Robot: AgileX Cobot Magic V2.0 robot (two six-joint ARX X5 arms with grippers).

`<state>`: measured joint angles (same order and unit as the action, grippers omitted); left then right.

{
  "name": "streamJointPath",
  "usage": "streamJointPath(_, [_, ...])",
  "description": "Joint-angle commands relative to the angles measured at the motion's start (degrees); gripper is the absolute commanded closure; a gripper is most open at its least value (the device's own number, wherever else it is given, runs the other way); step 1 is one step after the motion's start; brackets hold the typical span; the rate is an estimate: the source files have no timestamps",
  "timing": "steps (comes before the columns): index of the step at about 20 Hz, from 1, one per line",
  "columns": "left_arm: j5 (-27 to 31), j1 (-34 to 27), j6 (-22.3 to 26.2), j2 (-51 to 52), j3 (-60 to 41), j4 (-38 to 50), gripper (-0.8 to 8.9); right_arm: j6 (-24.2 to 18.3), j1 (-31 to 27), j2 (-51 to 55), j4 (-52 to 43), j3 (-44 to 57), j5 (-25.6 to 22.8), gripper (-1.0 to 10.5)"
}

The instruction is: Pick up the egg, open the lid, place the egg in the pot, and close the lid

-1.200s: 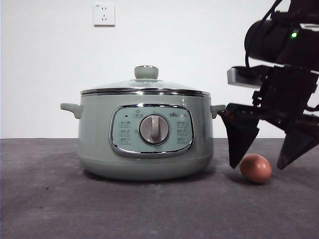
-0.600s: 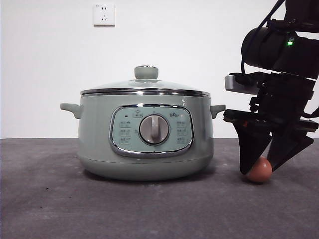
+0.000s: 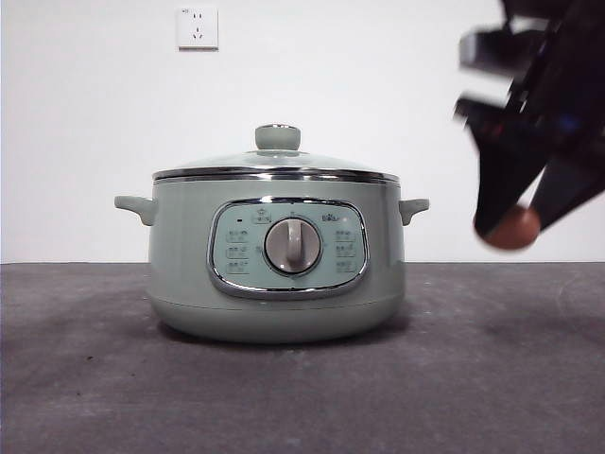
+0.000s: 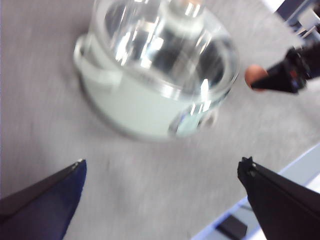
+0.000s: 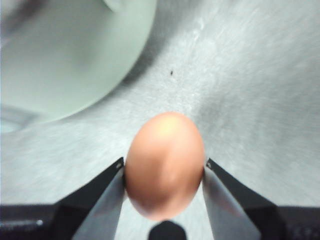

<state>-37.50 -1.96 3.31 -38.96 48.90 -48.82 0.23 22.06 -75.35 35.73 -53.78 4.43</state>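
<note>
A: What is the right tool (image 5: 165,170) doing?

B: Its two black jaws are clamped on the small brown-orange oval egg (image 5: 165,165), one on each flank. In the front view that right tool (image 3: 515,222) hangs in the air beside the pot, with the egg (image 3: 515,229) at its tips, clear above the dark grey tabletop (image 3: 284,388). The arm there is smeared and cut off by the top and side edges, so its upper parts are hard to read.

A: And the left tool (image 4: 160,172)?

B: Its jaws stand far apart with nothing between them, high above the tabletop (image 4: 40,100), looking down on the pot. That whole view is blurred.

A: Where is the pot?

B: The large round sage-green electric pot (image 3: 279,260) stands on the tabletop, its grey dial (image 3: 292,246) facing front. The domed glass lid with the steel rim and pale green knob (image 3: 277,156) sits shut on it. From the left wrist the lid (image 4: 165,45) is all glare, so the inside cannot be made out. The right wrist shows only a curved slice of the pot (image 5: 65,55).

A: Anything behind?

B: A white wall socket (image 3: 197,27).
</note>
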Motion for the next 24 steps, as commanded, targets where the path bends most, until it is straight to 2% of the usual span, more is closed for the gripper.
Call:
streamJointPath(1, [1.0,3.1,-2.3,-4.0,2.1,4.9,1.26,0.3,0.1,6.2,0.9,-0.1,0.0,9.6])
streamJointPath(6, [12.2,16.1,-3.3,-18.0,10.3,14.2,1.26,0.3,0.1,17.1,4.9,-0.1,0.0,9.6])
streamJointPath(10, [19.5,23.6,-3.3,-31.0,19.2,20.2,1.26,0.3,0.1,21.9,6.8,-0.1,0.1,9.6])
streamJointPath(16, [22.7,29.0,-3.1,-48.0,32.0,20.8,1.27,0.3,0.1,24.3,9.0,-0.1,0.1,9.6])
streamJointPath(24, [29.8,31.8,-1.8,-55.7,33.1,23.1,1.27,0.3,0.1,24.3,9.2,-0.1,0.1,9.6])
